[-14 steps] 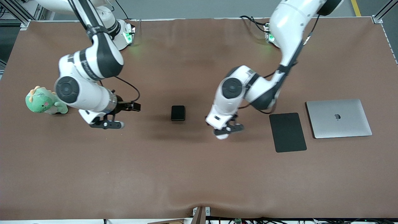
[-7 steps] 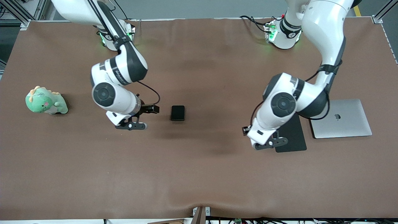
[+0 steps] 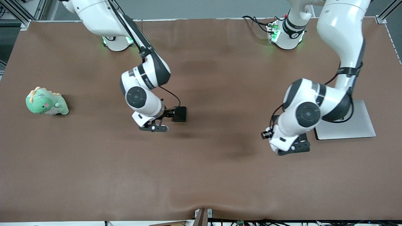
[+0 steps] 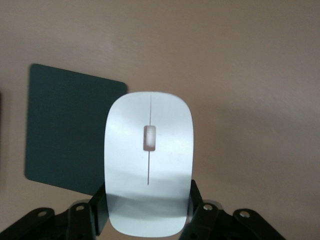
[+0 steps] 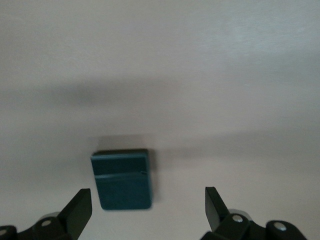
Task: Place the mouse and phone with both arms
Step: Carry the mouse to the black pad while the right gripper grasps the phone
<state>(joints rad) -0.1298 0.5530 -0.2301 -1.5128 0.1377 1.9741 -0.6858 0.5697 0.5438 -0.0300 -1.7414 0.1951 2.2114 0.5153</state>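
1. White and glossy, the mouse (image 4: 149, 165) sits clamped between the fingers (image 4: 196, 200) of the left gripper (image 4: 147, 212), a thin grey line running down its middle.
2. That left gripper (image 3: 290, 147) hangs over the black mat (image 3: 303, 138), which lies just beside the silver laptop (image 3: 361, 125) toward the left arm's end of the table.
3. In the left wrist view the mat (image 4: 65, 135) shows beneath the mouse, with one edge of the mouse over the mat's corner and the rest over bare brown table (image 4: 250, 75).
4. The right gripper (image 5: 147, 207) is spread wide, grasping nothing, up above the cloth.
5. The black phone (image 5: 121, 179) lies flat on the table below the right gripper, between the lines of its two fingers (image 5: 77, 212) but not touched by them.
6. From the front, the phone (image 3: 180, 114) rests near the middle of the table, with the right gripper (image 3: 163, 121) beside it.
7. A green dinosaur plush (image 3: 45, 102) stands at the right arm's end of the table, well apart from everything else.
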